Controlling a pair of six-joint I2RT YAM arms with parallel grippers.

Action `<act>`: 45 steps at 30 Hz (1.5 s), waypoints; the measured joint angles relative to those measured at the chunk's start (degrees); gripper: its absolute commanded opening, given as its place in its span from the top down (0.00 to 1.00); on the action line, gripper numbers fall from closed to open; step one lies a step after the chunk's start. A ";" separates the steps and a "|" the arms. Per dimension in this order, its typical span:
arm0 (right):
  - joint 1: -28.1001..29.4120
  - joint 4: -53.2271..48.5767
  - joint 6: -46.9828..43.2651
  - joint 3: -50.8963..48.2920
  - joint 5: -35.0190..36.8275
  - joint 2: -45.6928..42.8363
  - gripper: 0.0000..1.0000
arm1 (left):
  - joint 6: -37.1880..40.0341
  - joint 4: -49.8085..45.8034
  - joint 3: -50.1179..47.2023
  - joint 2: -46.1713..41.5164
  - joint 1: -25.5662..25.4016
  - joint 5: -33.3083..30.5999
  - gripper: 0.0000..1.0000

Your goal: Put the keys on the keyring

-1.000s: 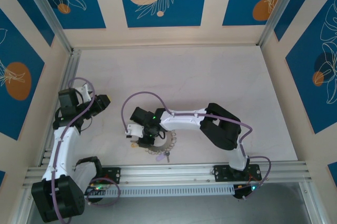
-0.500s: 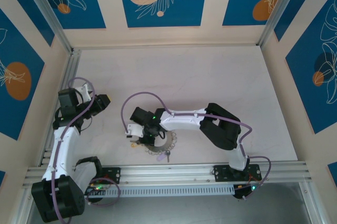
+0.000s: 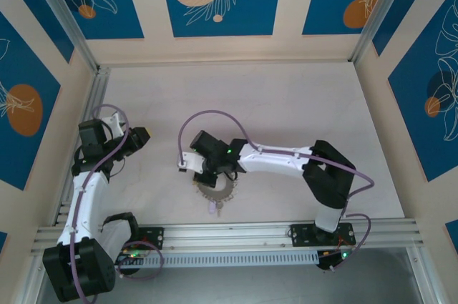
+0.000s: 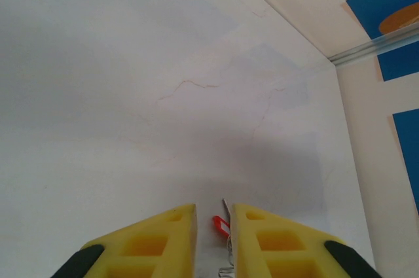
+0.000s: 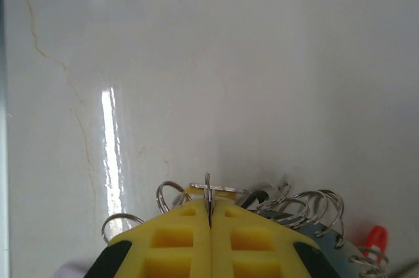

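In the top view the keyring (image 3: 217, 194), a gear-like silver ring rimmed with small loops, lies on the table near the front rail. My right gripper (image 3: 205, 177) sits over its far-left edge. The right wrist view shows this gripper (image 5: 209, 207) shut on one thin loop (image 5: 207, 188), seen edge on, with more loops of the keyring (image 5: 314, 203) beside it. A red tag (image 5: 375, 235) peeks out at the lower right. My left gripper (image 3: 139, 137) is off to the left. A small key with a red tag (image 4: 220, 225) is seen through the narrow gap of the left gripper (image 4: 215, 207).
The pale marble-like tabletop (image 3: 286, 111) spreads behind the arms. An aluminium rail (image 3: 236, 232) runs along the front edge, another rail (image 3: 89, 118) along the left side. Blue-patterned walls enclose the table.
My right gripper has shut on a loop of the keyring. That arm moved up and slightly away, and the ring shifted a little. The left arm has not moved.
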 measured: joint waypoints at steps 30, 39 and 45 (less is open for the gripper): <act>-10.16 17.81 7.69 -5.18 -24.83 -32.63 1.00 | -4.28 22.84 12.76 -6.56 -24.26 19.30 0.91; -13.92 19.71 8.44 -4.74 -29.90 -36.00 1.00 | -0.17 20.31 17.11 -3.63 -32.87 19.23 0.92; -16.02 21.73 10.43 -4.74 -32.96 -36.92 1.00 | 3.43 16.44 20.11 -2.29 -37.13 19.15 0.92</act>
